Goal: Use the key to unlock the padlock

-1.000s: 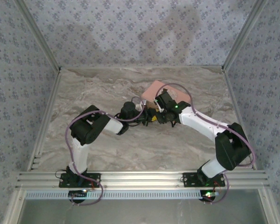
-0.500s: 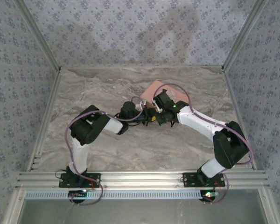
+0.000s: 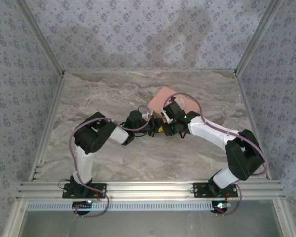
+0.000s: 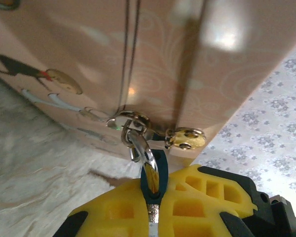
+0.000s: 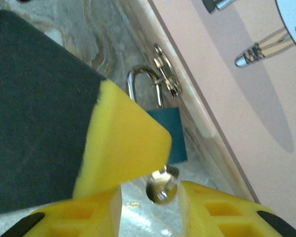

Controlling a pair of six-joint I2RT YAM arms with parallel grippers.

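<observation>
The padlock (image 4: 159,167) has a small teal body and a silver shackle that hangs from the clasp (image 4: 133,121) of the pink box (image 4: 187,64). My left gripper (image 4: 155,190) is shut on the padlock body, its yellow fingers (image 4: 113,207) on either side. In the right wrist view the padlock (image 5: 170,133) hangs by the box's edge, partly behind the left gripper's finger (image 5: 123,143). The key (image 5: 162,187) shows its round silvery head just under the padlock. My right gripper (image 5: 150,200) stands open around that head, which lies against one finger. From above, both grippers (image 3: 159,128) meet at the box's near corner.
The pink box (image 3: 163,97) sits at the middle right of the marble table (image 3: 103,94). Patterned walls enclose the table at the back and both sides. A metal rail (image 3: 148,188) runs along the near edge by the arm bases.
The right arm has edged slightly nearer, still close to the left gripper. Its jaws stand apart round the key head. The left gripper keeps its hold on the padlock.
</observation>
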